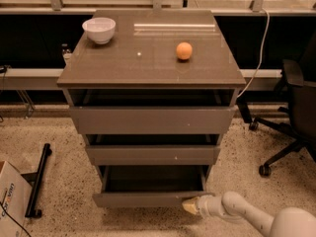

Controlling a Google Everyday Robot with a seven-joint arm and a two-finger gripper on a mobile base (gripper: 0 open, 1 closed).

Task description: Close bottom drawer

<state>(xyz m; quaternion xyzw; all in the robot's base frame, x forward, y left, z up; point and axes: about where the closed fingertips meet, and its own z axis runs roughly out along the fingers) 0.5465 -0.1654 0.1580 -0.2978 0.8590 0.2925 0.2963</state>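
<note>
At the 6 o'clock edge of the scene, the bottom drawer (pixel 143 199) stands pulled partway out of the table (pixel 148 70). Its flat grey-brown front panel has no handle, and its dark rectangular box lies open to view. The claw (pixel 191 206) is a pale yellowish tip on a smooth, rounded white arm (pixel 247 214). It sits at the 3 o'clock end of that front panel, touching it or just beside it. Whether the claw is apart or together cannot be told. On the glossy brown tabletop, a round white bowl (pixel 99 29) sits at 10 o'clock and an orange ball (pixel 184 51) at 2 o'clock, well apart. A black office chair (pixel 296 107) stands on the speckled floor at 3 o'clock of the table. A cardboard box (pixel 9 201) lies at 8 o'clock.
</note>
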